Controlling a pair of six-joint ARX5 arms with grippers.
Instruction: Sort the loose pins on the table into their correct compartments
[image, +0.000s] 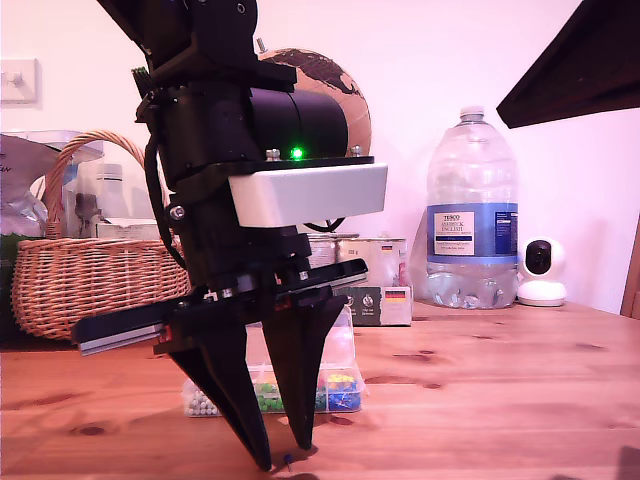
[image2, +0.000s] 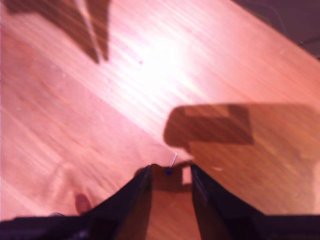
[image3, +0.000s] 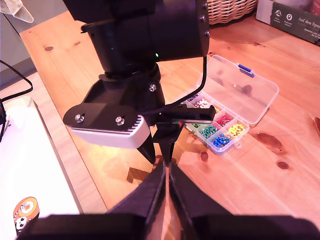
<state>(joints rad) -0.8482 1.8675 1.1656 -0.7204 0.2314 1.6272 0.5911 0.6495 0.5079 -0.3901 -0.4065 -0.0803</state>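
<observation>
My first pincer (image: 285, 455) stands tip-down on the reddish-brown pine desk (image: 500, 390), near the front edge in the exterior view. Its two black fingers are spread a little way apart and grip nothing. The dark blue ball-headed push pin (image2: 169, 171) lies on the wood between the tips, its thin shaft pointing away from the pincer. In the exterior view the pin (image: 288, 461) shows as a speck at the fingertips.

As I judge it, the task is at the pick-up of this pin: the fingers straddle it but have not closed, and it has yet to be carried to its cell. I cannot find a light green pin in any view, so I cannot say whether it is already sorted.

My second pincer (image3: 166, 172) hangs above the scene, its fingers pressed together with nothing between them, looking down on my first arm.

The low clear plastic compartment box (image3: 252, 97) sits just beyond my first pincer with its hinged lid laid open flat on the far side. Its cells hold heaps of pins: white, green, red, yellow and blue are visible. A wicker basket (image: 90, 275) stands at the exterior view's far left; its contents are unclear.
</observation>
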